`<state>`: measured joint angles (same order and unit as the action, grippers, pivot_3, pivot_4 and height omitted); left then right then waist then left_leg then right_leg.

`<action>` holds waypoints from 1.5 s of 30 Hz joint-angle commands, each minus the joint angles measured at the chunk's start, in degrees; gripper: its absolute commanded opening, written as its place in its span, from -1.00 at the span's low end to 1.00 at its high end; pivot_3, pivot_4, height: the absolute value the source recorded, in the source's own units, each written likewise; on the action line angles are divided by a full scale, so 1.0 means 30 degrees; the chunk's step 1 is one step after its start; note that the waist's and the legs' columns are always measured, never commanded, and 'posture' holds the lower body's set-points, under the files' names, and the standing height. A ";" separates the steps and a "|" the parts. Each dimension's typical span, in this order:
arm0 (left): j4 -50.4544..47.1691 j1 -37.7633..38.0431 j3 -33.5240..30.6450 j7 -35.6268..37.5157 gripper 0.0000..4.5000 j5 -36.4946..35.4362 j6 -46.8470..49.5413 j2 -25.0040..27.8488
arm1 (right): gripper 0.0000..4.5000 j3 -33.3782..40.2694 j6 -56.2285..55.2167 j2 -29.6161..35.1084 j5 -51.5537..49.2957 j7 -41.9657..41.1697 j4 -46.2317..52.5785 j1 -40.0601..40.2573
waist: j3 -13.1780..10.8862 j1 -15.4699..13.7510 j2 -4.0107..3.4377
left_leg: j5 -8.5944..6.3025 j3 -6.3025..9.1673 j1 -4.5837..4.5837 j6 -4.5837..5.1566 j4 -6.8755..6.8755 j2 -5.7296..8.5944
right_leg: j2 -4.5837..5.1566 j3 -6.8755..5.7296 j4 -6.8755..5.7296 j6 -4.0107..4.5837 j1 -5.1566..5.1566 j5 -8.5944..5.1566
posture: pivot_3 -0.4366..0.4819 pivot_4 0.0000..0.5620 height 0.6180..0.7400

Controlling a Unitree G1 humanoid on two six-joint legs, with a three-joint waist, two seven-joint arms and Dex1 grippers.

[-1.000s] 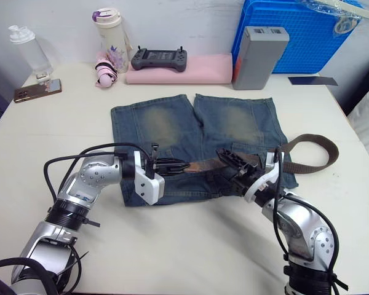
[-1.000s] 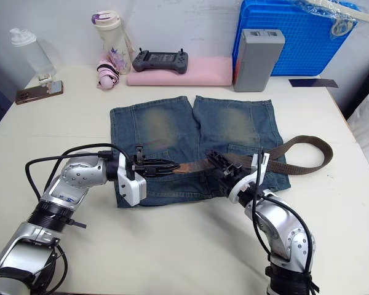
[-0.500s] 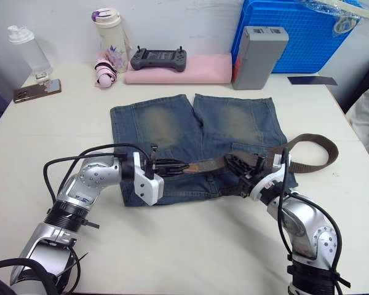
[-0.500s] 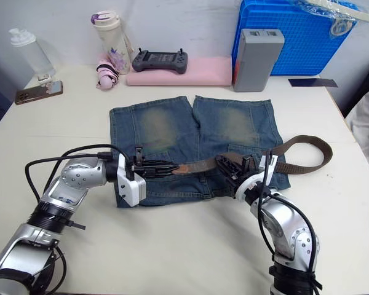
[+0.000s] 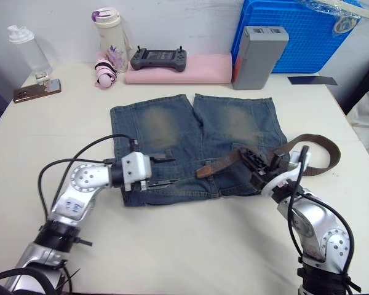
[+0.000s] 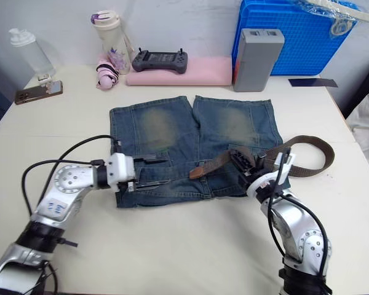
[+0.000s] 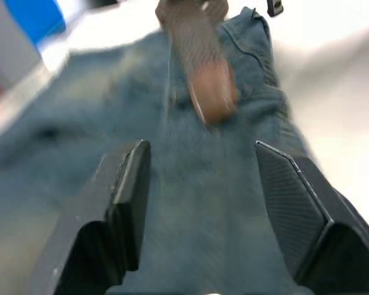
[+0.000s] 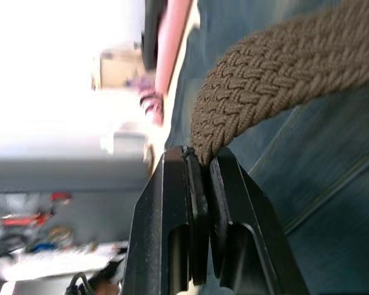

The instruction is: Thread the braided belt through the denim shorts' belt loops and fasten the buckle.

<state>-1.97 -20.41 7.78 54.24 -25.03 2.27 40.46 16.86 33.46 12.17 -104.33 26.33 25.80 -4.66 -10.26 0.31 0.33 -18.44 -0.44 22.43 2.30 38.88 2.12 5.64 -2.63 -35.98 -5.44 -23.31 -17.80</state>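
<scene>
the denim shorts (image 5: 194, 144) lie flat on the pale surface (image 5: 190, 246), waistband toward the robot, legs pointing away. the braided belt (image 5: 307, 144) runs from a lighter tan tip (image 5: 204, 170) resting on the waistband near the middle, across the robot's-right side of the shorts, then curls in a loop on the surface just past the shorts' edge. the right pincer (image 8: 200, 163) is clamped on the belt strap, over the right part of the waistband. the left pincer (image 7: 200, 184) hangs spread wide above the left part of the waistband, gripping nothing, away from the belt tip.
</scene>
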 commanded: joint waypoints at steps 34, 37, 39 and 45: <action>-0.2790 -0.0644 -0.2870 -0.0540 0.35 -0.1200 0.5867 -0.1106 | -1.00 -0.3659 -0.3445 -0.1681 1.1934 -0.6662 0.3541 0.3025 | 0.0003 -0.0029 -0.0009 | 0.0007 -0.0012 -0.0009 -0.0024 -0.0015 0.0008 | -0.0015 0.0021 -0.0009 0.0003 -0.0018 -0.0001 | -0.05 -0.47 0.75; -0.2784 -0.0664 -0.2914 -0.0548 0.35 -0.1205 0.5930 -0.1078 | -1.00 -0.3491 -0.3432 -0.2099 1.0940 -0.6561 0.3607 0.3039 | 0.0004 -0.0019 -0.0009 | 0.0011 -0.0014 -0.0012 -0.0031 -0.0019 0.0007 | -0.0019 0.0022 -0.0014 0.0003 -0.0020 -0.0001 | -0.05 -0.47 0.75; -0.2680 -0.0729 -0.2893 -0.0554 0.35 -0.1166 0.5931 -0.1096 | -1.00 -0.2639 -0.3522 -0.2368 0.8287 -0.6249 0.3620 0.3157 | 0.0003 -0.0032 -0.0008 | 0.0014 -0.0014 -0.0012 -0.0035 -0.0025 0.0007 | -0.0020 0.0021 -0.0013 0.0003 -0.0022 -0.0001 | -0.05 -0.47 0.75; -0.2454 -0.0937 -0.2698 -0.0519 0.35 -0.1004 0.5889 -0.1286 | -1.00 -0.1837 -0.2780 -0.1825 0.4616 -0.6239 0.2372 0.3200 | 0.0004 -0.0027 -0.0009 | 0.0013 -0.0012 -0.0013 -0.0035 -0.0024 0.0009 | -0.0016 0.0021 -0.0010 0.0003 -0.0017 -0.0001 | -0.05 -0.47 0.75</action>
<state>-8.27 -22.38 0.56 52.66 -28.01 20.10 36.76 10.65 24.39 6.27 -87.34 8.30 32.72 5.02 -10.25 0.23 0.30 -18.40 -0.48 22.38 2.19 38.80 2.14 5.59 -2.57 -36.01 -5.43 -23.37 -17.80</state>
